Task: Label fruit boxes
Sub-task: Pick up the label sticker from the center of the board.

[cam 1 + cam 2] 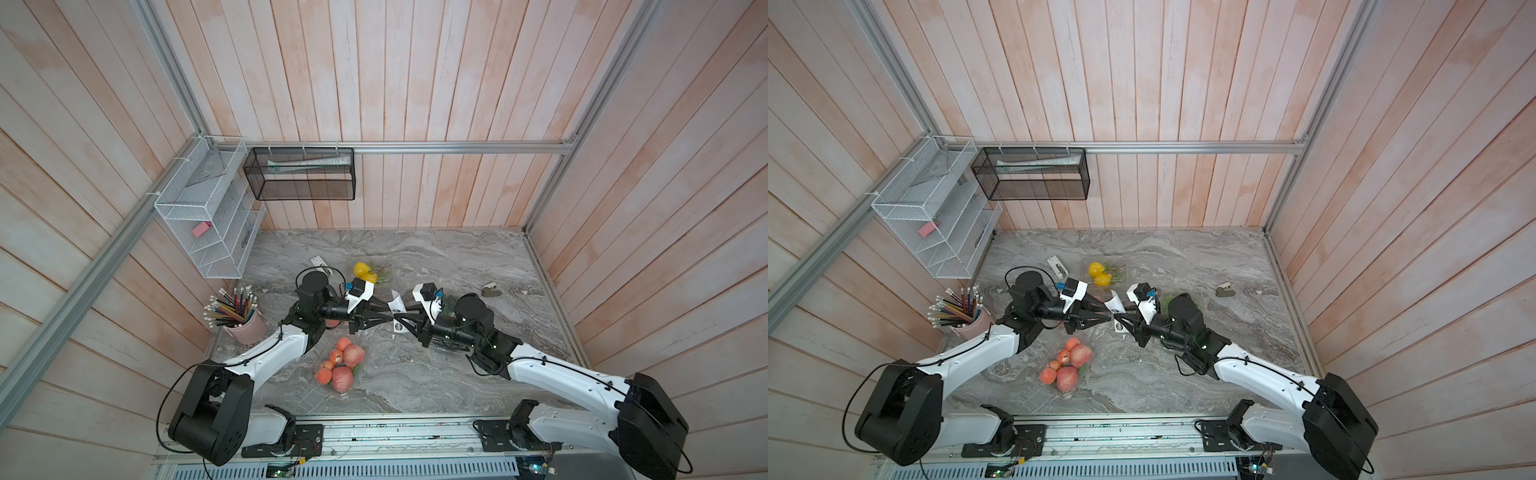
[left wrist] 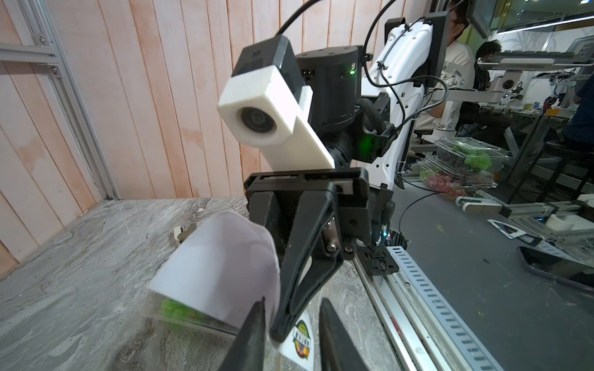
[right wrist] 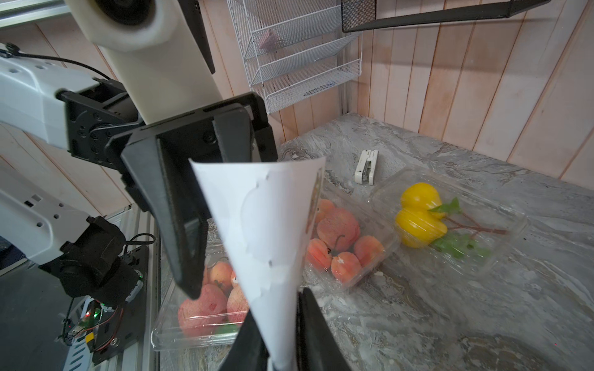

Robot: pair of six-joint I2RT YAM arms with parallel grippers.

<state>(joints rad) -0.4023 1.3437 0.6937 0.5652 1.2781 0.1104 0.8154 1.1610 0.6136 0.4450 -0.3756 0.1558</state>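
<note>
peeling step: right hand (image 3: 279, 308) pinches the sticker sheet (image 3: 266, 225) mid-frame; left hand (image 2: 293, 302), narrowly apart, straddles its edge.
fruit box (image 1: 341, 368): apples, lower centre, on desk (image 1: 457, 374).
next: likely nip one sticker (image 2: 302, 337), pull free.

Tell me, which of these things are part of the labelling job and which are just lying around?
For the job: yellow-fruit box, front apple box, second apple box under the left arm, grape box under the right arm, sticker sheet.

Just lying about: pencil cup, white stapler, wire rack, black mesh basket.
</note>
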